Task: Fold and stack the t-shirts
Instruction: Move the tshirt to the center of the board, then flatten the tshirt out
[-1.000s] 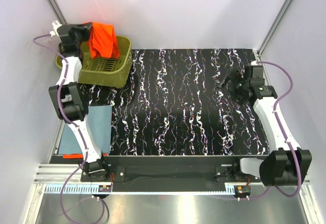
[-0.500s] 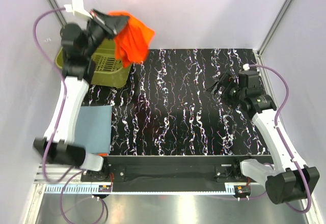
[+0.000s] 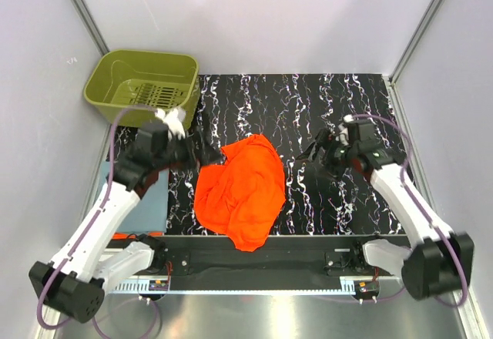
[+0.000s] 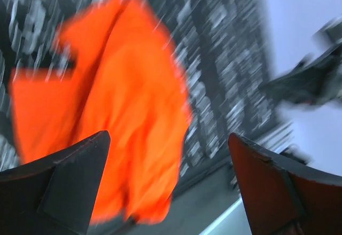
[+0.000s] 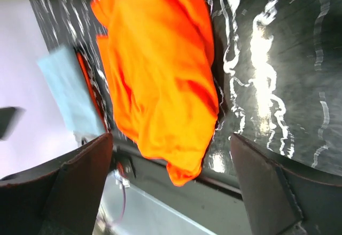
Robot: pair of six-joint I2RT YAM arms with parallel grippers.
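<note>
The bright orange t-shirt [image 3: 239,192] lies crumpled on the black marbled table [image 3: 308,100], its near end drooping over the front edge. My left gripper [image 3: 209,154] hovers just left of the shirt's upper edge, open and holding nothing. The left wrist view shows the orange t-shirt [image 4: 117,101] blurred beyond the spread left gripper [image 4: 168,192]. My right gripper [image 3: 316,156] hangs open just right of the shirt. In its wrist view the orange t-shirt [image 5: 160,69] lies ahead of the right gripper [image 5: 171,192]. A blue-grey folded t-shirt [image 3: 158,200] lies flat at the table's left, partly under my left arm.
The olive-green basket [image 3: 142,85] stands at the far left corner with nothing in it. Light walls close in the table on the left, back and right. A metal rail [image 3: 254,281] runs along the front by the arm bases.
My left arm swung from the basket down to the table and let go of the orange t-shirt, which now lies in a heap. My right arm moved left towards it.
</note>
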